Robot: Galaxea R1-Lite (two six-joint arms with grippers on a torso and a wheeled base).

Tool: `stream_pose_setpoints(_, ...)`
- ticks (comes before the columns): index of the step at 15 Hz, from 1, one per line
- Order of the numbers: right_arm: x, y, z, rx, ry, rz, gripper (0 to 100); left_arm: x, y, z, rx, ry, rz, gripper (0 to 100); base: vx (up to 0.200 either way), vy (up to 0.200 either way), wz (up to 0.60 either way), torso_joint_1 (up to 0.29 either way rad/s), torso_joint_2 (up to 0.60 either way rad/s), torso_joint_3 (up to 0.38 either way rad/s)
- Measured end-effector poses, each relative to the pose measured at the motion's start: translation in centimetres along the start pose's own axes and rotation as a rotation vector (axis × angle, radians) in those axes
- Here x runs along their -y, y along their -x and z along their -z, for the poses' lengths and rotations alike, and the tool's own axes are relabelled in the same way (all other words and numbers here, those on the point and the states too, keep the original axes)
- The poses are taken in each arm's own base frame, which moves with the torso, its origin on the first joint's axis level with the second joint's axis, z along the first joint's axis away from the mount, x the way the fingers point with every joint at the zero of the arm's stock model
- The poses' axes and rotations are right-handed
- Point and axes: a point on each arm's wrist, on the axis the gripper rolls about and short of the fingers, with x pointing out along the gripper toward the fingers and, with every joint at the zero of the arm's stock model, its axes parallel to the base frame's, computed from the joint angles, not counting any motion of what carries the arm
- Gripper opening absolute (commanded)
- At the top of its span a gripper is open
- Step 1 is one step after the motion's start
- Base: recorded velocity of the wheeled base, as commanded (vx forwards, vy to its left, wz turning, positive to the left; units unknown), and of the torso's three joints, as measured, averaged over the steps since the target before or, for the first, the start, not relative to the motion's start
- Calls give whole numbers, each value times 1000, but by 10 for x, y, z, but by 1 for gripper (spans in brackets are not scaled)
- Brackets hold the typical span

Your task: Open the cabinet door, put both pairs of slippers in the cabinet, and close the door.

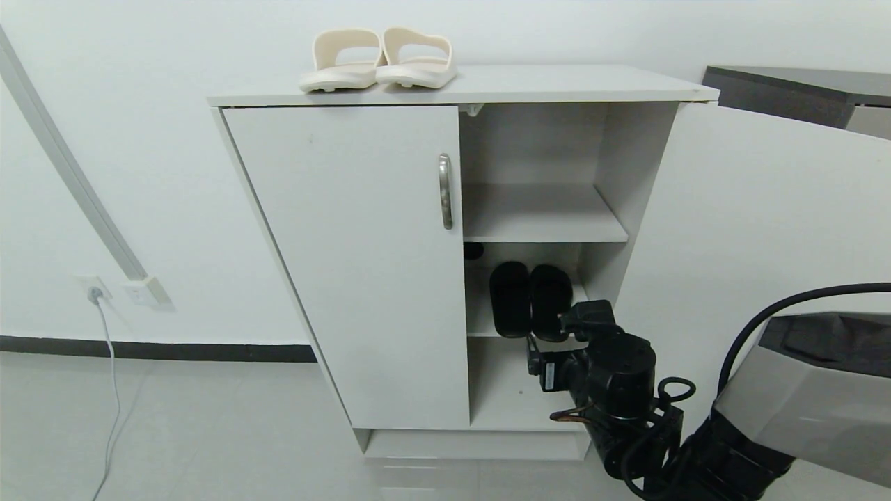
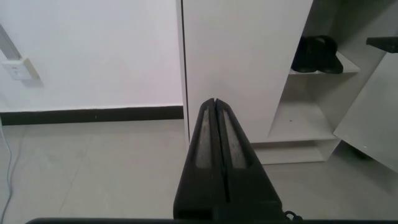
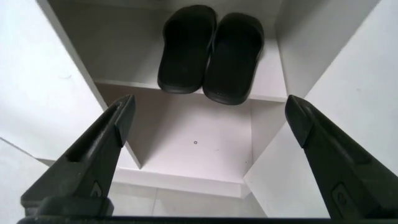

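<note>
1. Cabinet (image 1: 571, 83): white and standing against the wall. The right door (image 1: 752, 229) is swung wide open. The left door (image 1: 348, 264) is closed, with its metal handle (image 1: 445, 192) vertical at the inner edge.
2. Black slippers (image 1: 530, 300): already inside on the middle shelf (image 1: 477, 306), in the open right half. They lie side by side with their sides touching, flat, with the near ends at the shelf's front edge. The left wrist view shows them from the side (image 2: 317, 55).
3. Beige slippers (image 1: 379, 61): on the cabinet top, left of centre, above the closed door. The pair sit next to each other and touch at the inner sides.
4. Right gripper (image 1: 590, 319): in front of the open compartment, just outside the front edge of the middle shelf and pointing in. Its fingers are spread wide with nothing between them. In the right wrist view (image 3: 209, 104) the black slippers (image 3: 211, 56) sit beyond the fingertips, clear of them.
5. Left gripper (image 2: 214, 109): fingers pressed together and holding nothing. It hangs low over the floor (image 2: 93, 162), aimed toward the closed left door and apart from it.
6. Upper shelf (image 1: 543, 216) and bottom shelf (image 1: 508, 396) are bare white boards.
7. Background: a wall socket (image 1: 94, 289) with a cable (image 1: 111, 376) running down to the floor, left of the cabinet.
</note>
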Motion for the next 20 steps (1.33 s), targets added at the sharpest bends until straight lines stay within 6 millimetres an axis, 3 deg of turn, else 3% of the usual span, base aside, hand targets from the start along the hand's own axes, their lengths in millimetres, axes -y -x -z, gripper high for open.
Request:
stream_pose_setpoints(4,0,-1,0,7,-2,0,100,0,0,0,1,1,0,0,0,0,0,0,0,0)
stream_pose_setpoints(20,1,4,5,-4,23,-13,100,0,0,0,0,3,1,0,0,200,0,4,1,4)
